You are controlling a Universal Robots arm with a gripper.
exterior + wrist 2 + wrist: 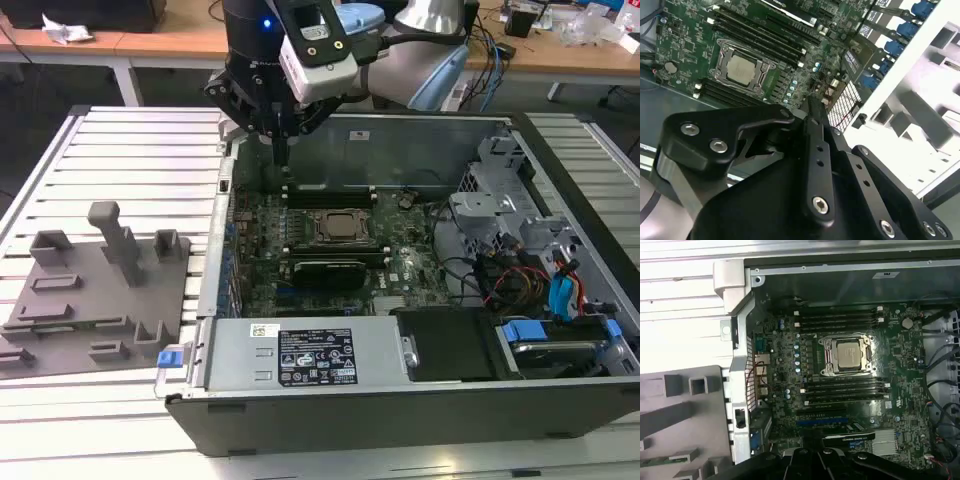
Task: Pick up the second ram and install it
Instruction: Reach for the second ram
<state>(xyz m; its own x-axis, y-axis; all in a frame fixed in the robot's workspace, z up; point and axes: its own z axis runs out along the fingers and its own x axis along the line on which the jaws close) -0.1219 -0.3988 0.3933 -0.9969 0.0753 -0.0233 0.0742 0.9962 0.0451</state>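
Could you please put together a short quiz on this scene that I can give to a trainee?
1. True or false: the computer case is closed, its motherboard hidden.
2. Fill in: the grey fixture plate lies on the slatted table at the exterior view's ___ of the case.
3. In the exterior view the gripper hangs over: A the fixture plate; B the case's far corner at that view's left; C the case's near corner at that view's right.
Key: 1 false, the case is open and the motherboard shows; 2 left; 3 B.
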